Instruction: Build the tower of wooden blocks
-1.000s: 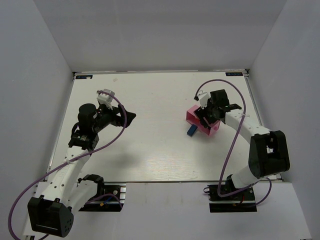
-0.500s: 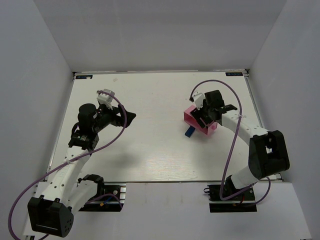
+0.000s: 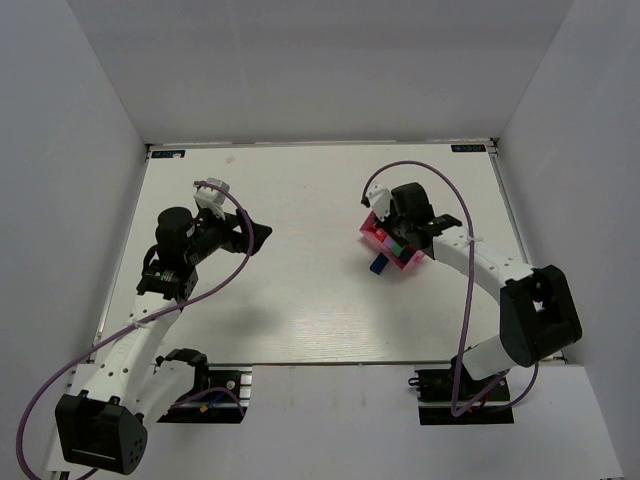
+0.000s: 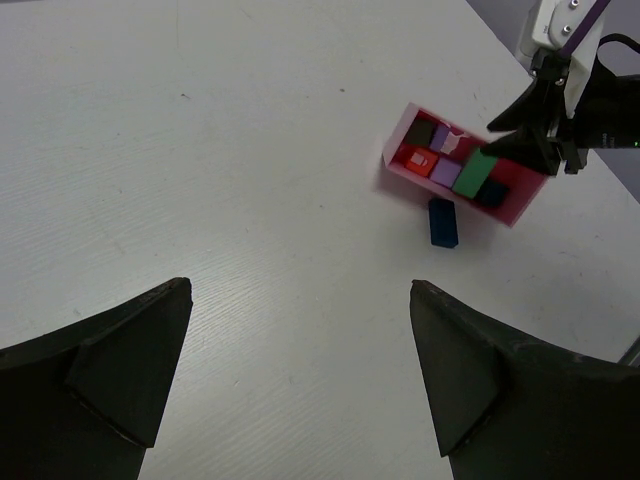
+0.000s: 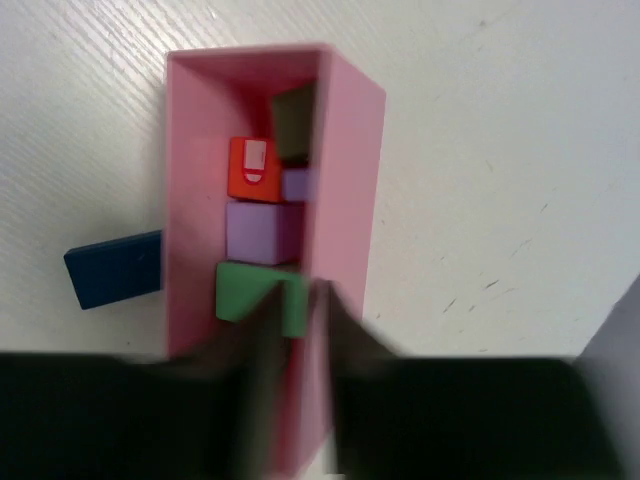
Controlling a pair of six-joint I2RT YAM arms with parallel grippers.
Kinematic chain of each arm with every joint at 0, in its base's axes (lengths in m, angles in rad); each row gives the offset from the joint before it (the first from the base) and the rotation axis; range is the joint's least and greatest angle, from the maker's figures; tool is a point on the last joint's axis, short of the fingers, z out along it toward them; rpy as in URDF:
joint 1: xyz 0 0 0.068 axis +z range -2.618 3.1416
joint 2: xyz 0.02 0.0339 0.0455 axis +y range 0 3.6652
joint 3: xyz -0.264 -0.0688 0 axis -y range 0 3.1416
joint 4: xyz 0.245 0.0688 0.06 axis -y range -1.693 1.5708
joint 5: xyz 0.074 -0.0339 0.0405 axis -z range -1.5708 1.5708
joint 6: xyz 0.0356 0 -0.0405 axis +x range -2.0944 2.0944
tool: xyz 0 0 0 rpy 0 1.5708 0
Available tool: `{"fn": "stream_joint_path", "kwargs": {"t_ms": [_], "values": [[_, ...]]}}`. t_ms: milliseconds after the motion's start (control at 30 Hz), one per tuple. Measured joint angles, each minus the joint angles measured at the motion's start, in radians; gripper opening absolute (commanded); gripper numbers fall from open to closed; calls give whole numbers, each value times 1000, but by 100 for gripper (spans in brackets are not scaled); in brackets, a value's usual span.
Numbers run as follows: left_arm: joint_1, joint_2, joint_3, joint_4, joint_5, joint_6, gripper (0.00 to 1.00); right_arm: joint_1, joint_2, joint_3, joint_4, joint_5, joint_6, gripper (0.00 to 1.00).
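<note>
So the left fingers (image 4: 110, 370) are spread wide, nothing between them. The right fingers (image 5: 255, 400) are a blur at the pink tray (image 5: 345, 180), with only a small gap between them. The wood blocks (image 5: 262, 230) sit in the tray just ahead of them, and one blue block (image 5: 115, 268) lies outside it on the counter (image 5: 500, 150).

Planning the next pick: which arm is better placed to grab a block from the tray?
Right. The right gripper is over the pink tray of blocks, at its wall beside the green block. The left gripper hangs open, well across the table.
</note>
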Motion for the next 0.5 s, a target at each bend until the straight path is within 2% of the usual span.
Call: {"fn": "stream_joint_path", "kwargs": {"t_ms": [267, 500], "values": [[0, 0, 0, 0, 0, 0, 100, 53, 0, -31, 57, 86, -42, 0], [0, 0, 0, 0, 0, 0, 100, 61, 0, -31, 60, 91, -40, 0]]}}
